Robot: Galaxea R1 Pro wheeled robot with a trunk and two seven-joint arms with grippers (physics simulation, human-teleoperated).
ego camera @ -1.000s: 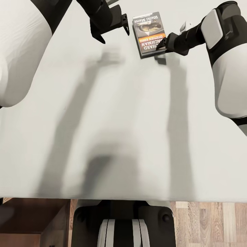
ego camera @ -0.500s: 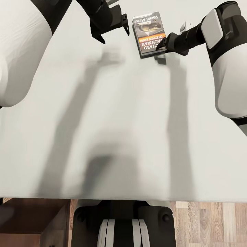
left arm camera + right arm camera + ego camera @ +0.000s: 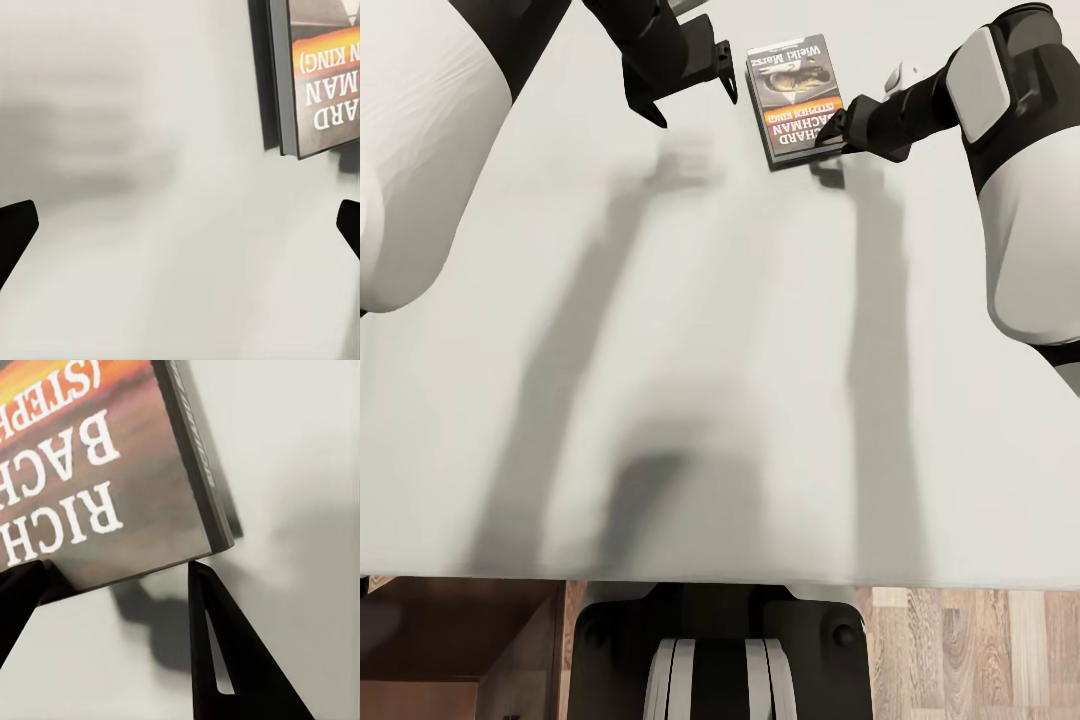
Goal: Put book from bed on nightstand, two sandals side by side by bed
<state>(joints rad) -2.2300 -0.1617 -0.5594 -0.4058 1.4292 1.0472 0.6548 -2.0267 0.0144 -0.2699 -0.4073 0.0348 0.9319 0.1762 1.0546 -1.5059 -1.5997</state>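
The right gripper [image 3: 830, 130] has its two dark fingers set astride the near corner of the book [image 3: 794, 97], one fingertip [image 3: 206, 607] just under the cover's edge; whether they truly clench it I cannot tell. The left gripper [image 3: 695, 95] hangs spread wide and empty at about nine o'clock from the book, close beside it but apart.

The book lies flat on the off-white mattress of the bed [image 3: 710, 380], near its twelve o'clock side. Soft arm shadows streak the plain mattress. At six o'clock, past the bed's edge, runs brown wood-plank floor [image 3: 970, 650].
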